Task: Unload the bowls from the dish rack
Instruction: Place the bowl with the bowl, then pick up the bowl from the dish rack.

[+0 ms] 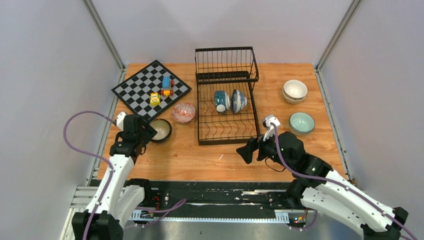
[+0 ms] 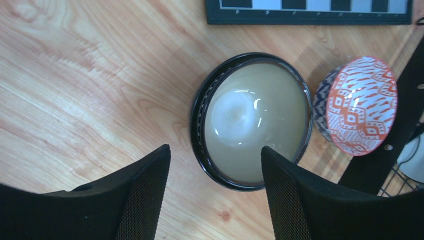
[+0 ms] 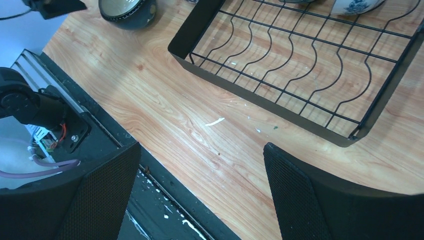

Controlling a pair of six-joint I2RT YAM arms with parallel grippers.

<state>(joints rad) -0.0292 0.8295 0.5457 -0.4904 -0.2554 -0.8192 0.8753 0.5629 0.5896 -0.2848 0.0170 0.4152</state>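
Left fingers (image 2: 135, 200) parted astride bowl (image 2: 255, 120) rim, right fingers (image 3: 85, 200) wide, empty

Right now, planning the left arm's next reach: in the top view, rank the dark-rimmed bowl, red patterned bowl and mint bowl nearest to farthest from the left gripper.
1. dark-rimmed bowl, beside the left gripper.
2. red patterned bowl, left of the dish rack.
3. mint bowl, far right.

The bowl (image 2: 255, 120) looks glossy ceramic, the table (image 2: 75, 75) grained wood, the rack (image 3: 260, 97) wire
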